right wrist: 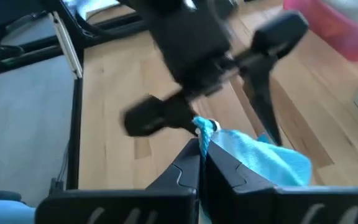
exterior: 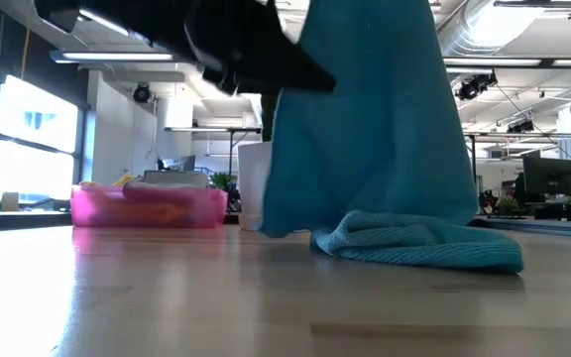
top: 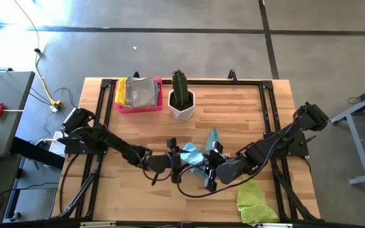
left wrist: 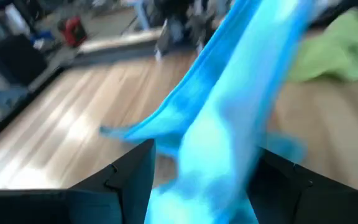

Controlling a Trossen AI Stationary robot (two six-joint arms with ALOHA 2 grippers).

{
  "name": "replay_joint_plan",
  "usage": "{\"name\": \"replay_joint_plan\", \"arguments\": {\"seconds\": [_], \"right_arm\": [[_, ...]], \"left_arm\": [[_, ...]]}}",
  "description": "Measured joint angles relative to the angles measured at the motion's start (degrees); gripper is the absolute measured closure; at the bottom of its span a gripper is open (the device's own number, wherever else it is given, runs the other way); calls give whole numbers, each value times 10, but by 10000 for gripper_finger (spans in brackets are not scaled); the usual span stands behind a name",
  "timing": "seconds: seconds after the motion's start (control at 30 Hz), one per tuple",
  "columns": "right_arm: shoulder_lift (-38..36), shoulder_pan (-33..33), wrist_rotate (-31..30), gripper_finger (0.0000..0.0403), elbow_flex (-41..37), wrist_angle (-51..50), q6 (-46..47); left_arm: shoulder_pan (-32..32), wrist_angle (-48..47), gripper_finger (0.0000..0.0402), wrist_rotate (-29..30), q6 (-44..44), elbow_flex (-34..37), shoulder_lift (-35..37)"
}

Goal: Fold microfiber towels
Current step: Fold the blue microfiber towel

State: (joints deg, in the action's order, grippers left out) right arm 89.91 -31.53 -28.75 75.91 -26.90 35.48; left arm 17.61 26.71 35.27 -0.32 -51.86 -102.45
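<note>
A light blue microfiber towel [top: 198,154] hangs at the table's middle. Its top is in my shut right gripper [top: 209,166], which comes in from the right. My left gripper [left wrist: 207,162] comes in from the left and is open. Its two fingers stand on either side of the hanging blue towel [left wrist: 229,106]; I cannot tell whether they touch it. A lime green towel [top: 256,202] lies crumpled at the near right. A yellow towel and a grey towel [top: 143,92] lie in the pink tray [top: 120,106] at the far left. My right gripper pinches the blue towel's upper edge [right wrist: 205,129] between its two fingertips. It comes at the towel slanting down from the table's right. The towel hangs below the fingers in a broad sheet [exterior: 375,119], and its lower end [exterior: 414,243] lies bunched on the table.
A white pot with a cactus [top: 182,100] stands at the far middle, beside the pink tray. A black frame [top: 268,107] runs around the tabletop. Bare wood [top: 125,190] lies near the front left.
</note>
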Motion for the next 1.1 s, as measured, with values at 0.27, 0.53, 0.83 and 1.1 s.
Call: {"name": "replay_joint_plan", "arguments": {"seconds": [0.27,0.53,0.83,1.1], "right_arm": [[0,0,-6,403,59,-42,-24],[0,0,-28,403,107,-78,-60],[0,0,-68,403,105,-143,-63],[0,0,-149,403,105,-151,-206]], "left_arm": [[-15,-146,190,-6,-92,0,0],[-13,-216,200,34,-160,0,0],[9,-218,378,-16,-183,0,1],[57,-352,397,50,-186,0,126]]}}
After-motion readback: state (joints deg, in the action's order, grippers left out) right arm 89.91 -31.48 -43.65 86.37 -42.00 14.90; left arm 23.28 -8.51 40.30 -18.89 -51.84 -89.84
